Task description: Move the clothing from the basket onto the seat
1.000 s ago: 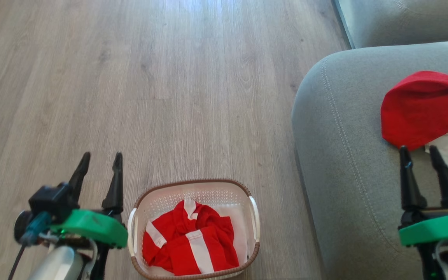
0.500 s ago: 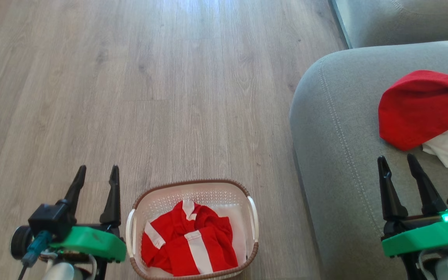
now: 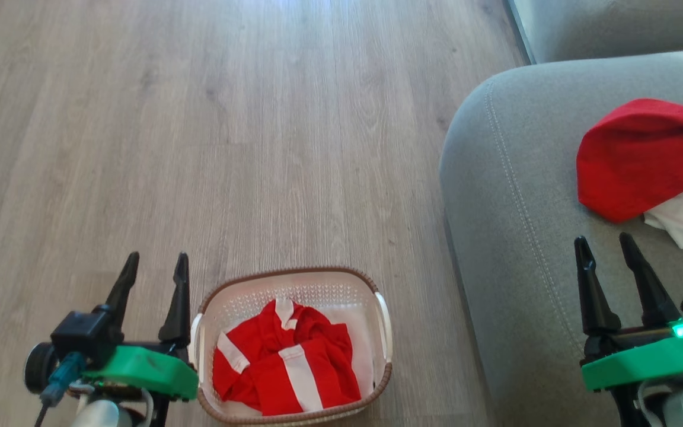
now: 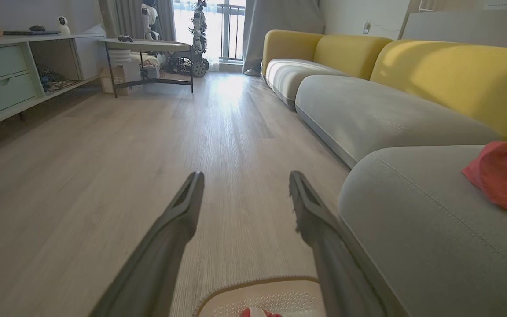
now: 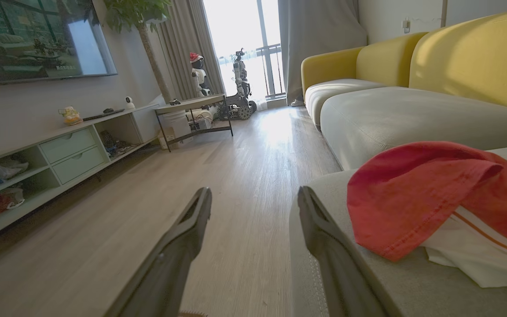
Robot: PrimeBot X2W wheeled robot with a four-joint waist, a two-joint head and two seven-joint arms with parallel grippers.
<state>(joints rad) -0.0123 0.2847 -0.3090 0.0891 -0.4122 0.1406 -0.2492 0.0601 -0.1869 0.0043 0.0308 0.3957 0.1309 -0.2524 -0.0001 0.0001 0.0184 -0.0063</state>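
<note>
My right gripper (image 3: 603, 238) has drawn back from the garment (image 3: 638, 160) on the seat (image 3: 513, 237); it and the left gripper (image 3: 158, 256) gape, empty. Clothing (image 3: 285, 370) in the basket (image 3: 294, 271) is next.

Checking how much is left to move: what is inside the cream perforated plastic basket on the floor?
A crumpled red garment with white stripes fills most of the cream plastic basket. Whether more lies beneath cannot be seen; the cloth covers it.
</note>
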